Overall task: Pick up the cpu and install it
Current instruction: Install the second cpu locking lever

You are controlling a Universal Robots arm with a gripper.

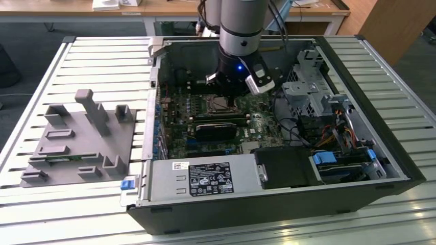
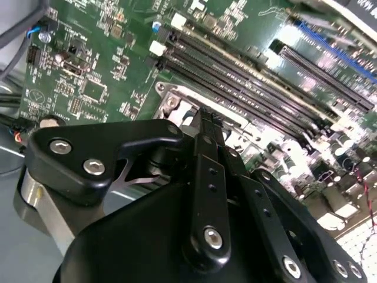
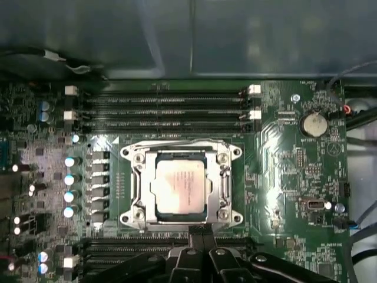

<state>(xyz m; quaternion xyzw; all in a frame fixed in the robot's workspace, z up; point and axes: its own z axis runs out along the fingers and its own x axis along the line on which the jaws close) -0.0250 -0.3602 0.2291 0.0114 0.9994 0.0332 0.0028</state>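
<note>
Cpu point(image 3: 179, 189) lay flat in the socket point(image 3: 139, 186) at frame centre, directly above the claw point(image 3: 200, 236), which was closed and empty.

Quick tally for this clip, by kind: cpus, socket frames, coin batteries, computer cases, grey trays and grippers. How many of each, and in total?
cpu, lying in the socket: 1
socket frame: 1
coin battery: 1
computer case: 1
grey tray: 1
gripper: 1
Total: 6
</note>
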